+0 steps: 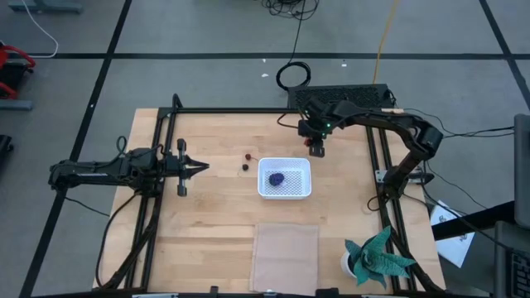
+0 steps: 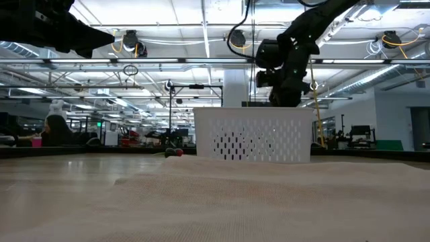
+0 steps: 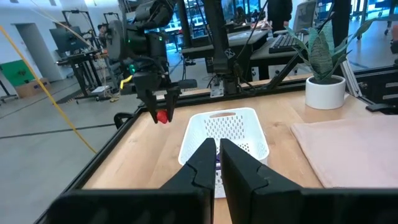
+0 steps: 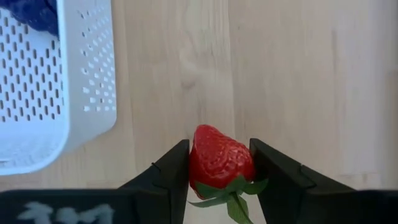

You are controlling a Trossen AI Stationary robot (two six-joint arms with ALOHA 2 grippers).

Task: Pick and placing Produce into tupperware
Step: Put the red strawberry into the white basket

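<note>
**Beside the basket: strawberry held, drop still to come**

From above, the right gripper (image 1: 317,147) hangs just off the far right corner of the white tupperware (image 1: 303,168), whose mesh floor already carries the lumpy purple-blue bunch (image 1: 277,178). Two small berries (image 1: 246,160) lie on the wooden table (image 1: 207,223) near the container's left side. The left gripper (image 1: 199,166) waits at the table's left, fingers pressed together on nothing.

At table height, the tupperware's perforated wall (image 2: 254,141) stands upright, the right arm above and behind it.

Past the left wrist's closed fingers, the red piece shows pinched in the far gripper, clear of the rim.

Under the right wrist, both dark fingers clamp the glossy, dimpled strawberry (image 4: 219,160) — green leaves pointing back toward the wrist — over bare wood beside the container. I judge this the carry step; next calls for moving across over the mesh, then releasing.
</note>
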